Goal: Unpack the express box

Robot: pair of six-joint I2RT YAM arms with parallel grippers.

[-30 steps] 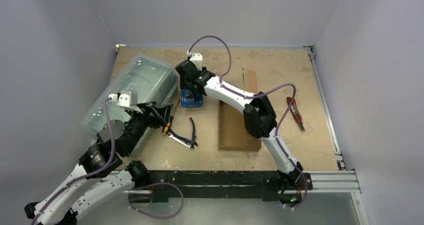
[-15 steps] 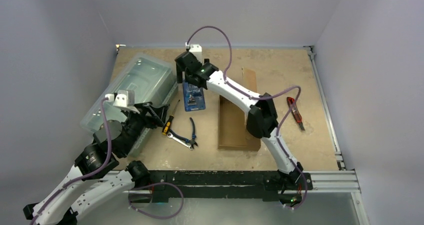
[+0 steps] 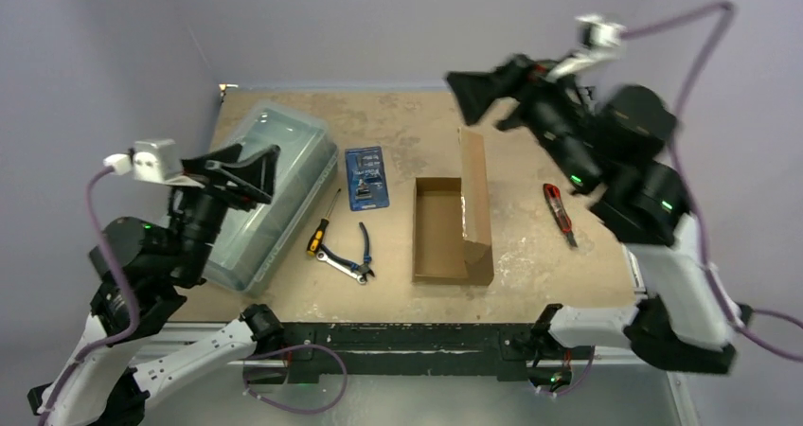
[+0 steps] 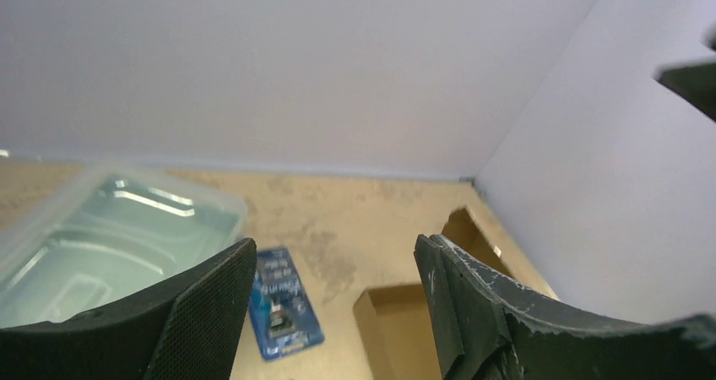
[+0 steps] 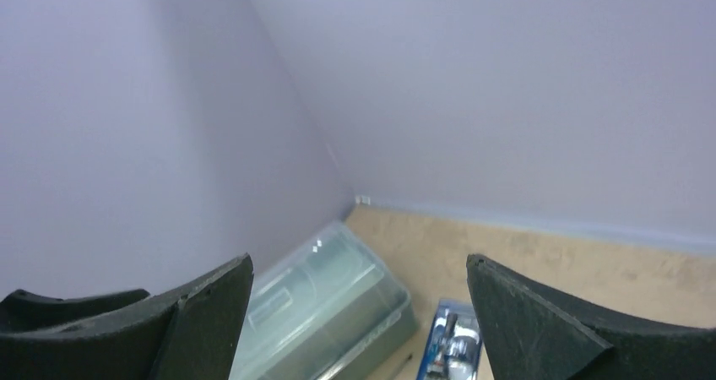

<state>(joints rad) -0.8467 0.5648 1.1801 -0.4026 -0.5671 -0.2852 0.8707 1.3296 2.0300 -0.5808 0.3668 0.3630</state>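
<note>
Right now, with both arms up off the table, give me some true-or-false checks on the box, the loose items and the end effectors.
1. The express box lies open with nothing visible inside. True.
2. The blue card package is inside the box. False: it lies on the table, left of the box.
3. The left end effector holds the screwdriver. False: it is open and empty; the screwdriver lies on the table.
4. The red utility knife lies right of the box. True.
5. The right end effector is open and holds nothing. True.
</note>
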